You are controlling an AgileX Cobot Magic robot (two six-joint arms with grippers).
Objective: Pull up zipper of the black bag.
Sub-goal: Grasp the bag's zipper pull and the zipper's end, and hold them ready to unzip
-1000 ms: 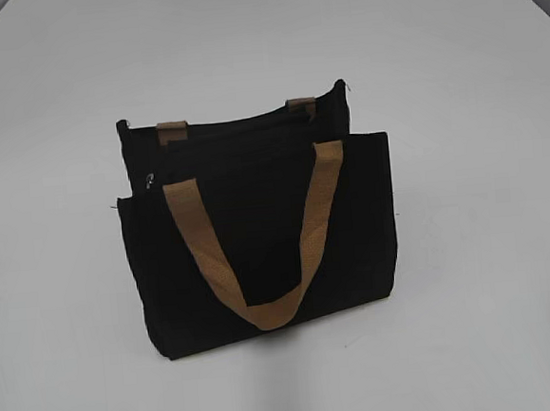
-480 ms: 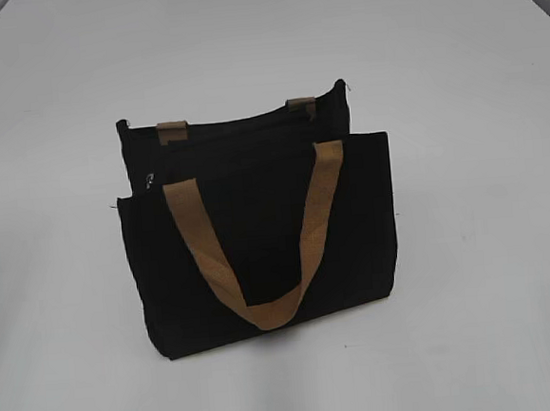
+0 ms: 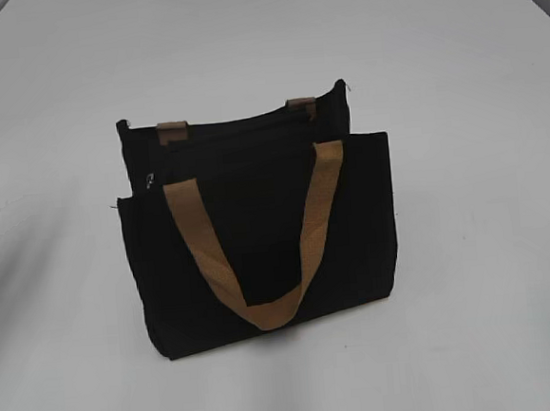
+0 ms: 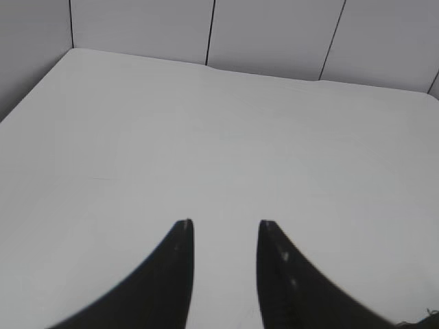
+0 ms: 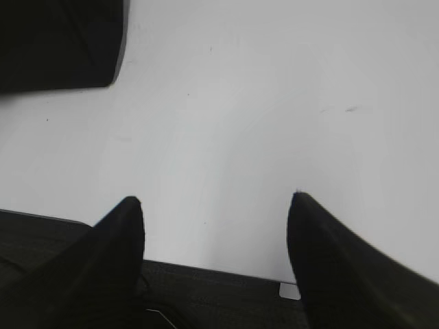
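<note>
The rectangular black fabric bag (image 3: 258, 235) with tan webbing handles (image 3: 260, 254) stands on the white table (image 3: 488, 246), well clear of both claws. The left claw (image 4: 225, 223) and right claw (image 5: 216, 202) hang released, holding nothing. The small silvery zipper pull (image 3: 149, 184) sits at the bag's left end, probably best pinched squarely there while the other claw steadies the fabric.

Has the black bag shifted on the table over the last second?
No. The black bag sits in the same spot and stance on the white table; its outline and tan handle match throughout.
</note>
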